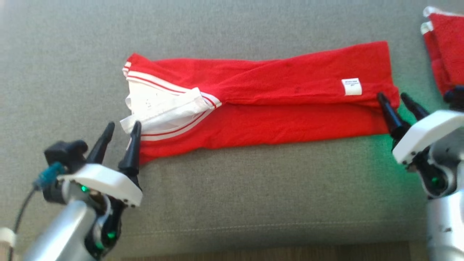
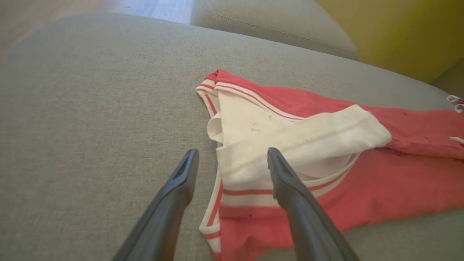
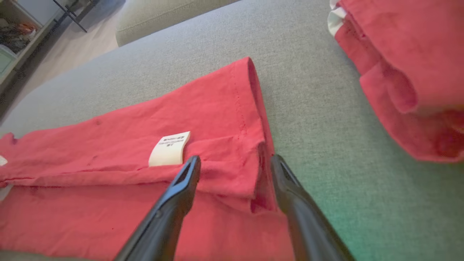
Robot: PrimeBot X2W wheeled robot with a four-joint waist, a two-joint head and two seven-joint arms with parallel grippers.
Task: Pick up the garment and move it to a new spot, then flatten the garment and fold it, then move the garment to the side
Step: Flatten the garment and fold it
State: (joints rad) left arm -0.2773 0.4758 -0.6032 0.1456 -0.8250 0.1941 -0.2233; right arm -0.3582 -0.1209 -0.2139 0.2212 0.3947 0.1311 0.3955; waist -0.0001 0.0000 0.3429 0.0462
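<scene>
White label point(image 1: 351, 87) on red garment point(image 1: 272, 108), print unreadable

both grippers point(image 1: 121, 128) point(image 1: 395, 97) spread wide, fingers forward

Looks like a home living room to me.
I see a grey fabric sofa point(image 1: 232, 203), pale wood floor point(image 2: 47, 16) and a cluttered shelf point(image 3: 14, 36) beyond the sofa's edge.

The garment point(image 1: 261, 105) lies across the sofa cushion point(image 1: 232, 188), another cloth point(image 1: 447, 47) lying beyond its right end.
</scene>
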